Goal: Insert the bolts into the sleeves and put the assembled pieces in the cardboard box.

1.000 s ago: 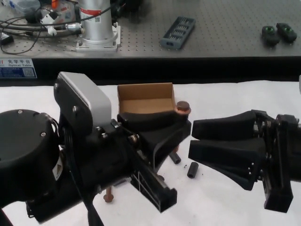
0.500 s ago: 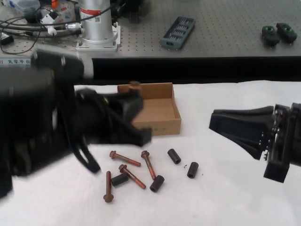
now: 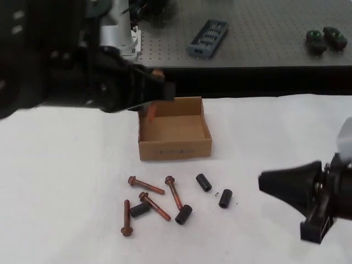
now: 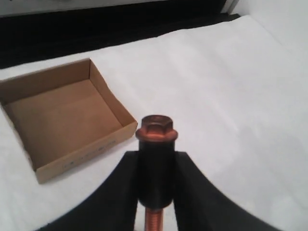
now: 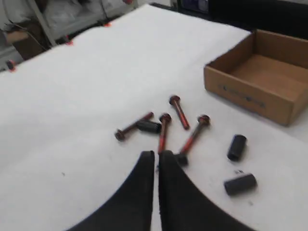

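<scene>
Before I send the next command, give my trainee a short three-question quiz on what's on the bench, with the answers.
1. True or false: the cardboard box already has an assembled piece in it.
2. What do the left jaws grip? A) a bolt pushed through a sleeve; B) a bare sleeve; C) nothing.
3. How many loose bolts lie on the white cloth?

Key: 1 false, the box is empty. 2 A. 3 four.
</scene>
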Available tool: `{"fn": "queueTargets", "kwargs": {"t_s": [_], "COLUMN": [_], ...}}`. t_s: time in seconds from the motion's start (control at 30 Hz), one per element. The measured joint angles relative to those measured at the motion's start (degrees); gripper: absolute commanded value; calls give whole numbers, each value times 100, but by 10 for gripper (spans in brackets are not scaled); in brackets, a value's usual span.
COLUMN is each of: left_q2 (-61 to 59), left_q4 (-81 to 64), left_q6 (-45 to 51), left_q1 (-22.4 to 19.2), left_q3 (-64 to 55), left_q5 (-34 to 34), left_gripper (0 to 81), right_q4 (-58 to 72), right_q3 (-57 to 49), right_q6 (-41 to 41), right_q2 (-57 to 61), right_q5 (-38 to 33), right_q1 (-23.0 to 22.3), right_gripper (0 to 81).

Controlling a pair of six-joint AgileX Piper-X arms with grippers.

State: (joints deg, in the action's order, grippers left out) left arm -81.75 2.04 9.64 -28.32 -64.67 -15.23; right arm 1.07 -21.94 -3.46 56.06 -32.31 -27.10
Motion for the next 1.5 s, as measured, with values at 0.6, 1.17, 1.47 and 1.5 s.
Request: {"fn": "queueTargets", "kwargs": {"t_s": [0.6, 1.17, 1.47, 1.5], "left_q2": [-3214, -4766, -5129, -5159], "left_q4": [1368, 1746, 1746, 1746], "left_q6": [30, 65, 65, 65], "left_q1": [386, 618, 618, 618], "left_q3": [-3349, -4532, -4548, -4548], "left_q5": [-35, -3, -3, -3], "left_gripper": [96, 96, 96, 96], "right_q4": [-2388, -2398, -2398, -2398], "right_q3": [10, 10, 10, 10], "right_q6": [-1960, -1946, -1946, -1946], "right_q2": [-1433, -1859, -1859, -1859], "right_q5": [2011, 2011, 2011, 2011], "right_q1": [0, 0, 0, 0], "right_gripper": [37, 37, 37, 37]}}
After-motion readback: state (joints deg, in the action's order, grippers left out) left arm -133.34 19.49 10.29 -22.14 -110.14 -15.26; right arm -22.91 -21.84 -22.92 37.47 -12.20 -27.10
